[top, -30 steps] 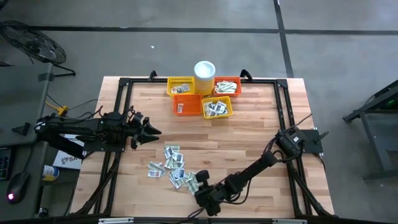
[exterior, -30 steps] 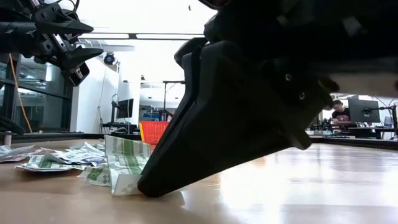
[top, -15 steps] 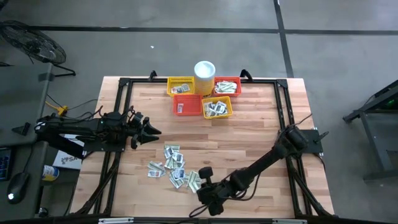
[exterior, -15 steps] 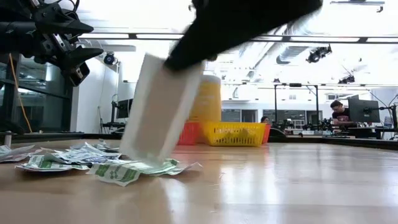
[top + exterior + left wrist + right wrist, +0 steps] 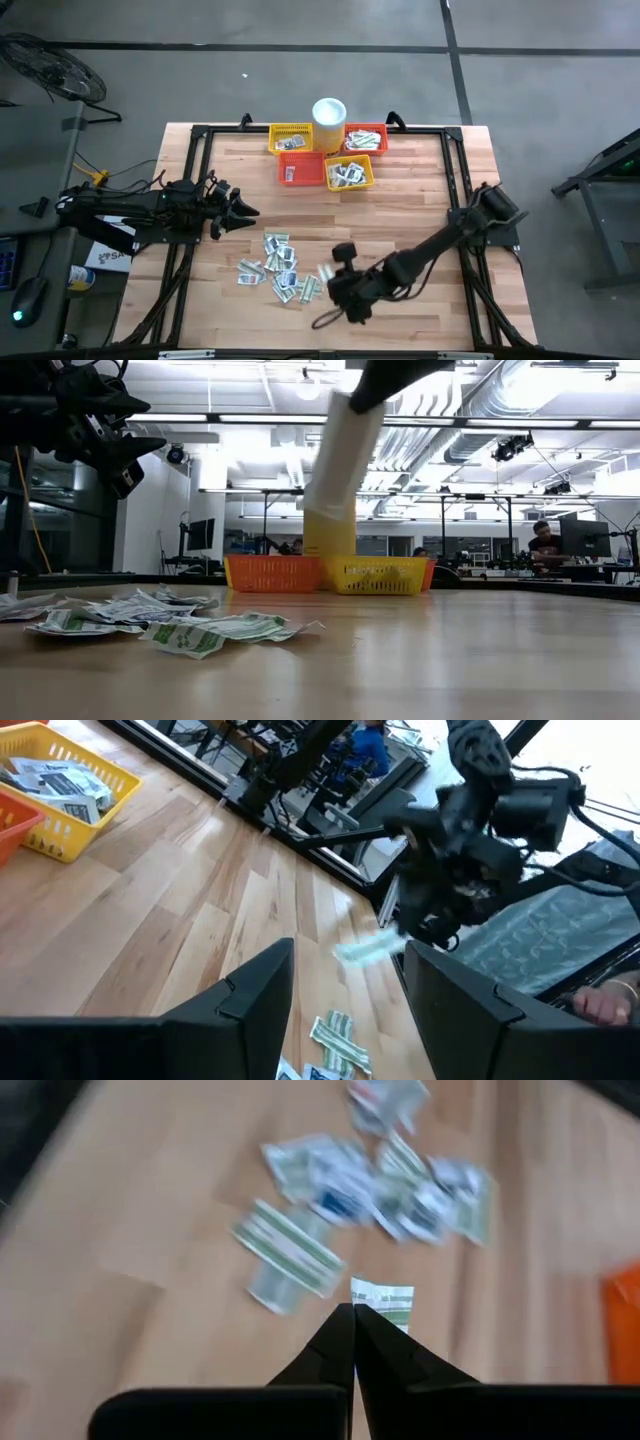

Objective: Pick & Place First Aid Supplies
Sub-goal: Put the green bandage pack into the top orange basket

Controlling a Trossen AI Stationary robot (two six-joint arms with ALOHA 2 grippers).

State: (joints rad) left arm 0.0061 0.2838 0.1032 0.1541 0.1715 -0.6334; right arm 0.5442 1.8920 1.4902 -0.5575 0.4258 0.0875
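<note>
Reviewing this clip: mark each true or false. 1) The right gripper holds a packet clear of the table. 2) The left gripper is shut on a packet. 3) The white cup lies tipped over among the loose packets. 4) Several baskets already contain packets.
1) True: the right gripper is shut on a packet, lifted off the table.
2) False: the left gripper is open and empty.
3) False: the white cup stands upright among the baskets.
4) True.
</note>
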